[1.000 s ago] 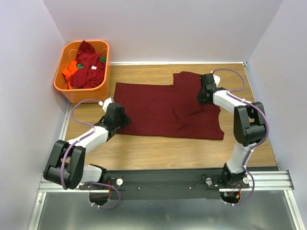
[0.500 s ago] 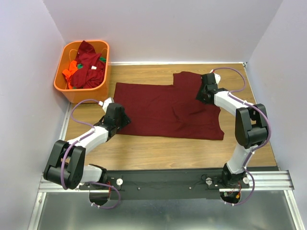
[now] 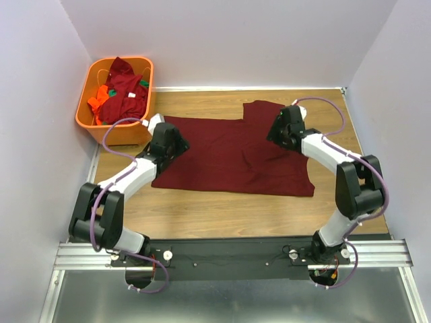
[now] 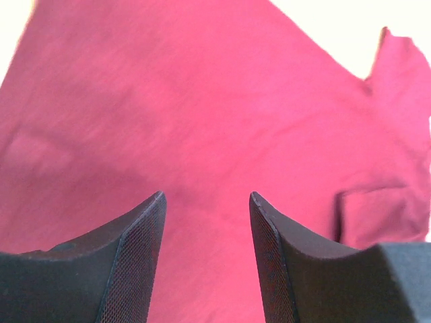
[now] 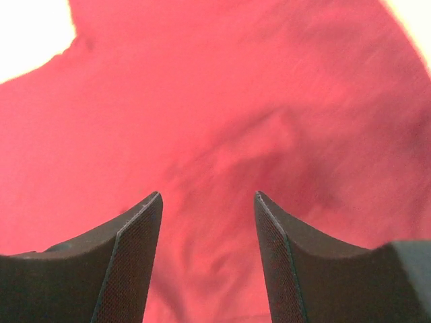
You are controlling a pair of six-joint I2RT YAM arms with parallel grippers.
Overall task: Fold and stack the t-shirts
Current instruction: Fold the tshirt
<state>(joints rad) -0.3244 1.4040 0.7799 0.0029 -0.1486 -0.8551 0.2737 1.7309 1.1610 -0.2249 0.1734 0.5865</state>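
Since the left gripper (image 4: pixel 206 195) and right gripper (image 5: pixel 207 195) both hang with jaws apart over the maroon t-shirt (image 3: pixel 236 151) lying flat mid-frame, I'd pinch matching corners so the fold lands even.

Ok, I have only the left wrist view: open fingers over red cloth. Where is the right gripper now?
Observer: The right gripper hangs over the right side of the t-shirt, near its sleeve, jaws open with nothing in them.
Operator: Are more shirts on the table?
Observer: No, only this one lies spread on the table.
Operator: And the rest?
Observer: The other shirts are piled in the orange basket at the far left corner.
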